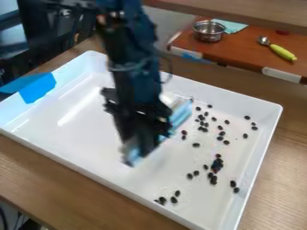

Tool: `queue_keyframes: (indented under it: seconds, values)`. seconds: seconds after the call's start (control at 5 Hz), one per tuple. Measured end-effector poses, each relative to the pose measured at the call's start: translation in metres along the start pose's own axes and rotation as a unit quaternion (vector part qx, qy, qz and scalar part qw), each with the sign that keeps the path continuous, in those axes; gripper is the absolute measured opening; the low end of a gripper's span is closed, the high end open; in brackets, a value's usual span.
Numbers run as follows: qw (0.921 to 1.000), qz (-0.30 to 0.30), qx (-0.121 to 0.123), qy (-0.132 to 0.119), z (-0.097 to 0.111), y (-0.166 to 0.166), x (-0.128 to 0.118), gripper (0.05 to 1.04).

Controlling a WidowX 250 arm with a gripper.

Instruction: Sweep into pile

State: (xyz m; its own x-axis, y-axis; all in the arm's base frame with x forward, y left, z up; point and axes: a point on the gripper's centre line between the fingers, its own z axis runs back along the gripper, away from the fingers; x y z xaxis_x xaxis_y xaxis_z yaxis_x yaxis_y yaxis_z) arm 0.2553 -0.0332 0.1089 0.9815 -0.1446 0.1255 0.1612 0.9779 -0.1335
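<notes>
Claw [153,136] over tray [84,139] — wooden table [287,175].

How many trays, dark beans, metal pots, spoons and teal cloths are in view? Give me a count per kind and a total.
White tray: 1
Metal pot: 1
Spoon: 1
Teal cloth: 1
Dark beans: dozens, too bunched for an exact count
Total: 4, beans left out
</notes>
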Motion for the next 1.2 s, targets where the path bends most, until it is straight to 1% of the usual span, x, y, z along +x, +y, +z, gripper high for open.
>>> queue_keyframes:
  seconds: [0.2, 0.4, 0.6, 0.8, 1.0, 1.2]
  values:
    - [0.9993, -0.015, 0.009, -0.031, 0.011, 0.033, -0.01, 0.372]
    - [0.9997, 0.019, 0.002, -0.017, 0.018, 0.078, -0.017, 0.372]
    - [0.9988, 0.047, 0.003, 0.012, 0.021, 0.105, 0.004, 0.372]
    - [0.9955, 0.084, 0.017, 0.039, 0.014, 0.124, 0.019, 0.372]
    - [0.9929, 0.1, 0.046, 0.046, 0.001, 0.142, 0.04, 0.372]
    - [0.992, 0.093, 0.063, 0.057, -0.012, 0.144, 0.046, 0.372]
